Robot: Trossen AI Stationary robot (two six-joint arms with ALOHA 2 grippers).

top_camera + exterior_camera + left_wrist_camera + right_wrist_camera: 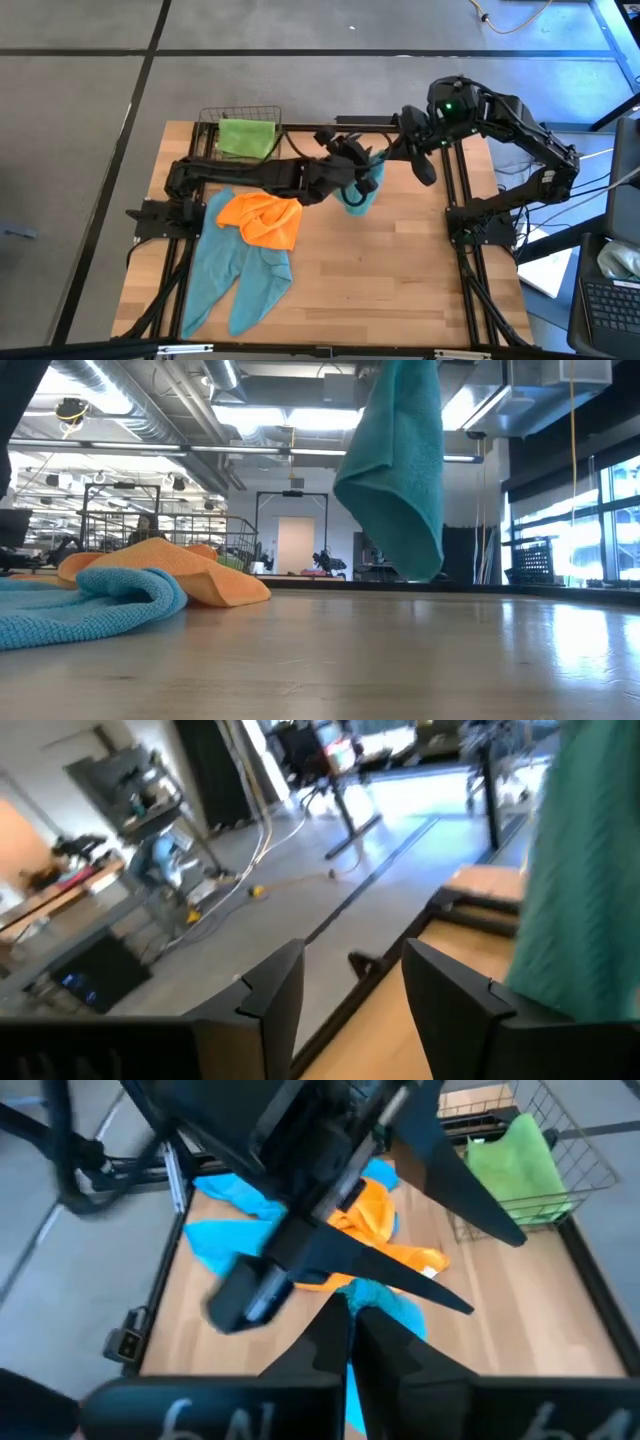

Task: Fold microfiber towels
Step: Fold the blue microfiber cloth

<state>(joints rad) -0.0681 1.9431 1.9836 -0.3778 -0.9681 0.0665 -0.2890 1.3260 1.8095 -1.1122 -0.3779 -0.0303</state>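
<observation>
A teal microfiber towel (400, 470) hangs over the middle of the table, with my right gripper (385, 155) shut on its top. My left gripper (350, 990) stands open right beside this towel (590, 870), level, with nothing between its fingers. An orange towel (262, 218) lies crumpled on top of teal towels (240, 270) spread at the table's left near side. A lime green towel (247, 137) sits in a wire basket at the far left. My right gripper pinches the teal towel's upper end (349, 1380) between its two shut fingers (325, 1345). The fingers slant down from the table's far right. The towel hangs slack below them, its lower end (415, 565) clear of the table.
The wire basket (240, 112) stands at the table's far left corner. My left arm (250, 172) stretches across the table's far half, over the orange towel's far side. Bare wood (390, 280) lies at the near right. A black frame rail (465, 200) runs along the right edge.
</observation>
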